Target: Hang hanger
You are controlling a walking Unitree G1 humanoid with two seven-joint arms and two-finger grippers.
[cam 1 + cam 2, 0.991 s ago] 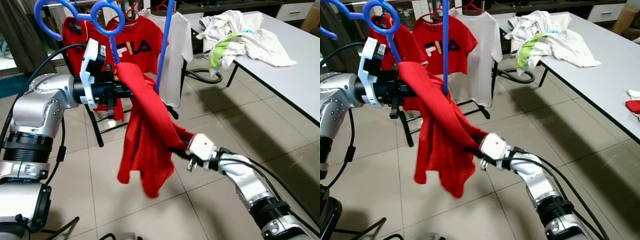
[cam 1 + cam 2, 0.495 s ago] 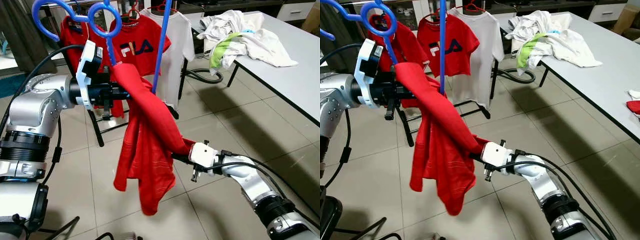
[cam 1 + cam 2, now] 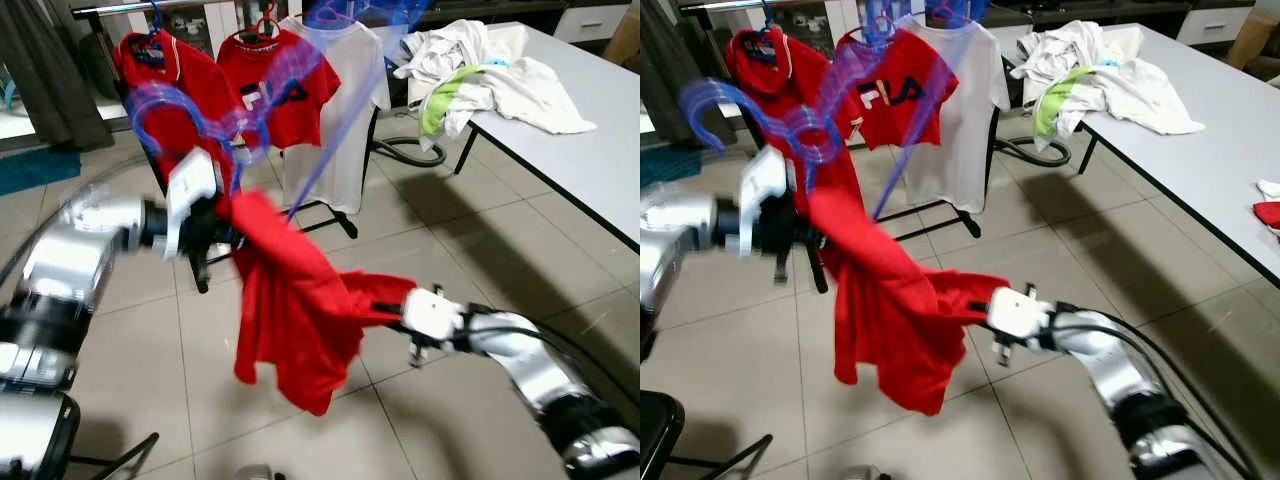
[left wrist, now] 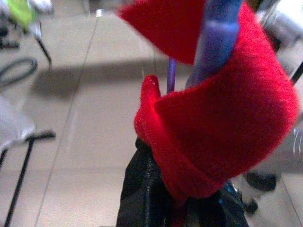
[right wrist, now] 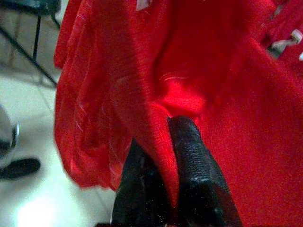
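1. Here the left gripper (image 3: 222, 232) holds up a blue plastic hanger (image 3: 175, 105) with round loops, and the picture of it is very blurred.
2. A soft red shirt (image 3: 295, 320) hangs over the hanger, right at the left gripper, and droops down below it toward the tiled floor (image 3: 420, 230).
3. In the left wrist view the black fingers (image 4: 142, 198) are closed on the blue hanger stem, with the red cloth wrapped over them.
4. The right gripper (image 3: 385, 305) is lower down and pinches a fold of the red shirt, pulling that side out sideways.
5. In the right wrist view its two black fingers (image 5: 189, 156) are squeezed shut with red cloth between them.
6. Behind the left gripper stands a black clothes rack (image 3: 200, 270) with a red polo shirt (image 3: 165, 65), a red shirt with letters (image 3: 285, 90) and a white shirt (image 3: 350, 110) on it.
7. Beyond the right gripper is a white table (image 3: 590, 150) with a heap of white and green clothes (image 3: 470, 70).
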